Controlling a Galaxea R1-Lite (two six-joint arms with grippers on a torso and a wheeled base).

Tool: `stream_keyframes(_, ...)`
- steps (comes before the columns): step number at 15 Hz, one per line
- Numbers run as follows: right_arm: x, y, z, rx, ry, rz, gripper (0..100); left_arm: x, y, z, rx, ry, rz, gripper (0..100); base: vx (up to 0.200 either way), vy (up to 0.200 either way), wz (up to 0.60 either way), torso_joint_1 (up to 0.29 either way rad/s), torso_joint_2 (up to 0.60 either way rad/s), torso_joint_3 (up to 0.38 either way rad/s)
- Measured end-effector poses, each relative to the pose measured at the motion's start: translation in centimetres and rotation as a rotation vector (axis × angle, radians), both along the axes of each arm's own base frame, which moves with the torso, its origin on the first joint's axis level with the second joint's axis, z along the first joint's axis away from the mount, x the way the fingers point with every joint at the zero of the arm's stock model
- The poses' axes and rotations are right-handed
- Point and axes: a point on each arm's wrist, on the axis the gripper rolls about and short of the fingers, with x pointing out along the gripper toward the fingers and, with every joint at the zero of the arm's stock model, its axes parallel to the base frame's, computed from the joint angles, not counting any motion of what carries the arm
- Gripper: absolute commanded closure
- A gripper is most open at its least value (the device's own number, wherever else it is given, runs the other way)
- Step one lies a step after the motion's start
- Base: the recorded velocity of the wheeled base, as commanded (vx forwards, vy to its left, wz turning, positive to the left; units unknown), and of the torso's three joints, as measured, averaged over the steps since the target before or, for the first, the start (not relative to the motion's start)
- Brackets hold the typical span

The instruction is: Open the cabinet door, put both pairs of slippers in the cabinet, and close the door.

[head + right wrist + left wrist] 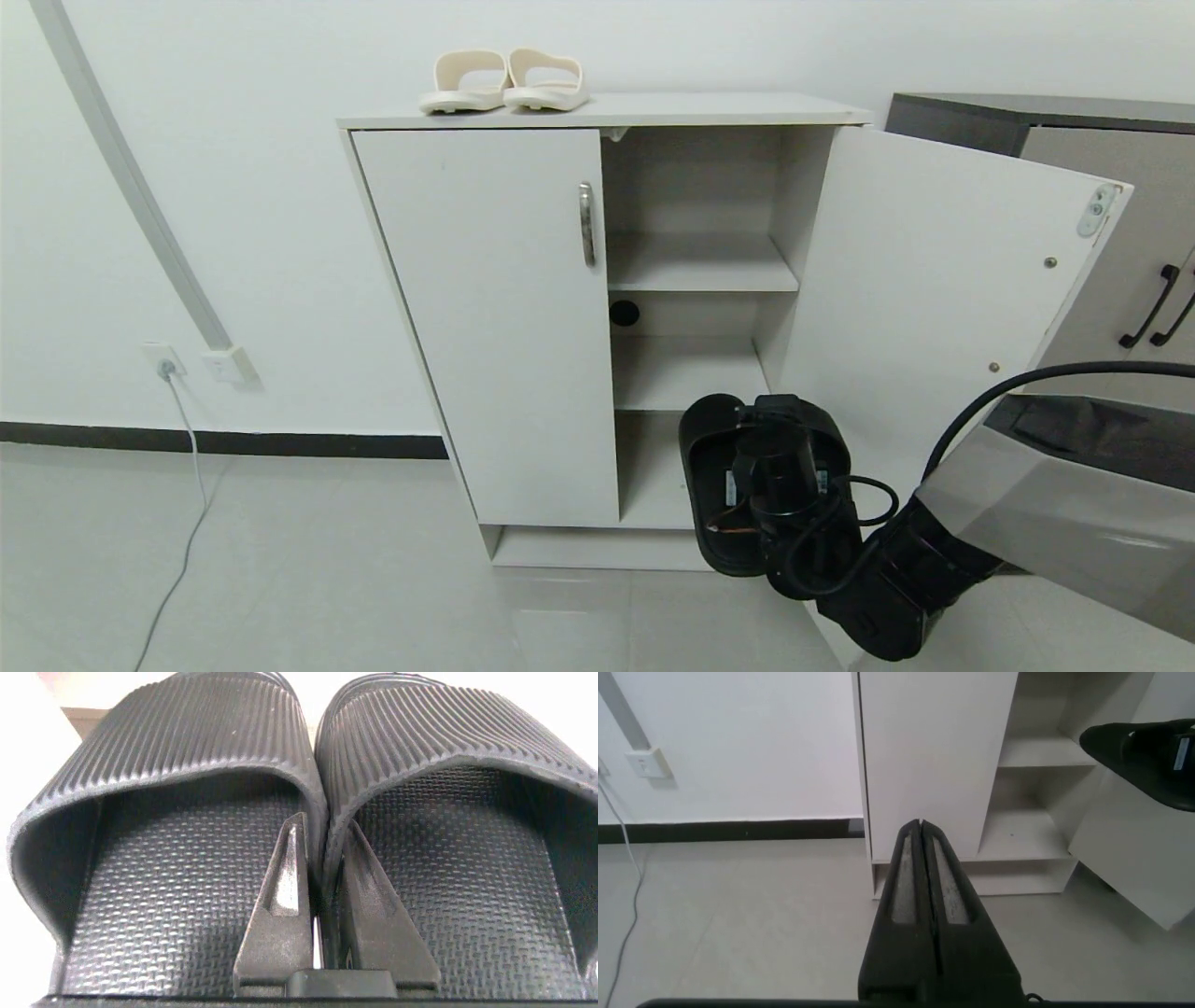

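The cabinet (709, 108) is a flat-panelled white laminate box; its left door (485, 327), with a slim metal bar handle (585, 224), is shut, while the right door (934, 280) is swung wide, baring three plain shelves (695, 266). The cream slippers (504, 82), smooth moulded slides, sit side by side at the left end of the cabinet's top, straps toward the wall. The black slippers (702, 467) hang in the air at the mouth of the lowest compartment, just off its shelf's front edge and close beside the open door's inner face. Their long axis runs toward the opening, toes leading (the wrist camera looks in from the heel side). Their straps are finely ribbed, their footbeds diamond-embossed. The right claw (323, 826) has one finger inside each slipper, clamped on the two adjoining strap walls. The compartment ahead is open, bounded by the left door's edge and the swung door. The left claw (920, 826), fingers pressed together, hovers over the glossy tiled floor (280, 579), facing the cabinet's left door, well apart from everything.
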Motion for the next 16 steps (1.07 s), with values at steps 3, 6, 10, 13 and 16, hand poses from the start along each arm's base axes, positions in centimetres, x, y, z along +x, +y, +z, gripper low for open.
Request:
stream_keyframes(3, 0.1, -0.1, 0.0, 0.001, -0.002, -0.004, 100, 0.0, 0.0, 0.0, 0.0, 0.0, 0.0, 100, 0.0, 0.0, 0.0, 0.0, 0.0, 0.0)
stream_keyframes(6, 0.4, -0.5, 0.0, -0.001, -0.001, -0.014, 100, 0.0, 0.0, 0.0, 0.0, 0.0, 0.0, 100, 0.0, 0.0, 0.0, 0.0, 0.0, 0.0)
stream_keyframes(10, 0.6, -0.8, 0.0, -0.011, 0.0, -0.02, 100, 0.0, 0.0, 0.0, -0.001, 0.0, 0.0, 100, 0.0, 0.0, 0.0, 0.0, 0.0, 0.0)
stream_keyframes(13, 0.8, -1.0, 0.1, -0.022, -0.009, -0.026, 100, 0.0, 0.0, 0.0, 0.0, 0.0, 0.0, 100, 0.0, 0.0, 0.0, 0.0, 0.0, 0.0)
stream_keyframes(16, 1.0, -1.2, 0.3, -0.019, -0.022, -0.035, 100, 0.0, 0.0, 0.0, -0.001, 0.0, 0.0, 100, 0.0, 0.0, 0.0, 0.0, 0.0, 0.0)
